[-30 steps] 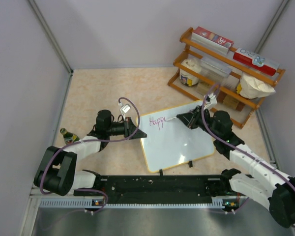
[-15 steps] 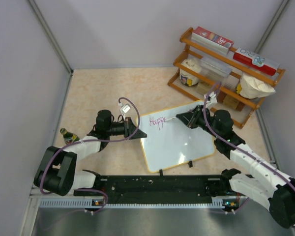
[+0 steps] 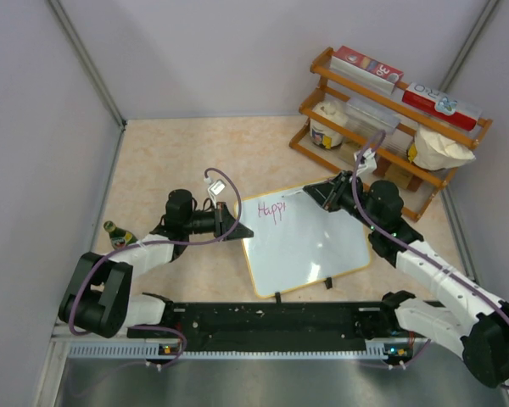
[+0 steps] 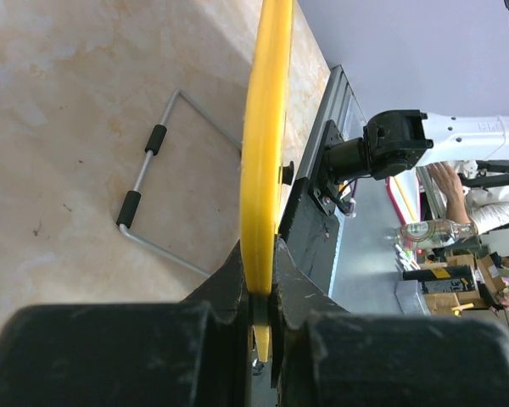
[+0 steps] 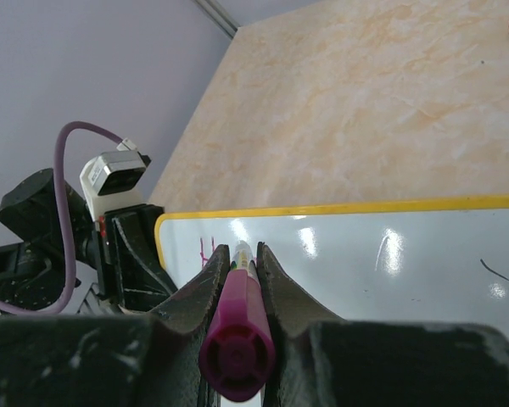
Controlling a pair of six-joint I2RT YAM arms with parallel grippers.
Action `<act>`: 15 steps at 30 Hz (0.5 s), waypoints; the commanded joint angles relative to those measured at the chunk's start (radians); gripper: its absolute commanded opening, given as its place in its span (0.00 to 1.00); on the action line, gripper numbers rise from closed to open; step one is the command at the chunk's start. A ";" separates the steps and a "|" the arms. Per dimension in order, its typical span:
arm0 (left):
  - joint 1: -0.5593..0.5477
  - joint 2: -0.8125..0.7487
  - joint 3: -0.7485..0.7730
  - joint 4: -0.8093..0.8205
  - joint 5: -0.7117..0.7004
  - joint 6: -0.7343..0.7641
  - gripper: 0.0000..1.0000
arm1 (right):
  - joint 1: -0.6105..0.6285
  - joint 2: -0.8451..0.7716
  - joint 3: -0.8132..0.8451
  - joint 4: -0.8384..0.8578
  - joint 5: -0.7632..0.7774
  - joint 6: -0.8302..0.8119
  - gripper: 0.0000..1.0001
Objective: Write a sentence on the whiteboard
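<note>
The whiteboard [image 3: 310, 242] lies tilted on the table, white with a yellow frame, and pink writing [image 3: 271, 209] starting "Happ" sits at its far left corner. My left gripper [image 3: 240, 229] is shut on the board's left edge, seen as a yellow rim [image 4: 267, 127] between its jaws [image 4: 263, 275]. My right gripper [image 3: 316, 192] is shut on a purple marker [image 5: 237, 335]. The marker points left over the board's far edge [image 5: 365, 254], its tip [image 3: 293, 195] just right of the writing. The frames do not show whether the tip touches the board.
A wooden rack [image 3: 390, 127] with boxes, tubs and a white bag stands at the back right, close behind my right arm. A small bottle [image 3: 116, 231] stands by the left wall. A bent wire leg [image 4: 148, 182] with black sleeves lies under the board. A black rail [image 3: 271, 318] runs along the near edge.
My right gripper with the marker has shifted a little toward the board's far edge, away from the written letters. The left gripper and the board have not moved.
</note>
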 commanded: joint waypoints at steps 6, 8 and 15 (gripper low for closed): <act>-0.009 -0.009 -0.015 -0.047 -0.025 0.064 0.00 | -0.012 0.047 0.041 0.020 0.037 -0.049 0.00; -0.011 -0.012 -0.016 -0.047 -0.027 0.064 0.00 | -0.012 0.055 0.031 0.026 0.039 -0.054 0.00; -0.011 -0.009 -0.018 -0.047 -0.028 0.066 0.00 | -0.012 0.063 0.015 0.031 0.048 -0.052 0.00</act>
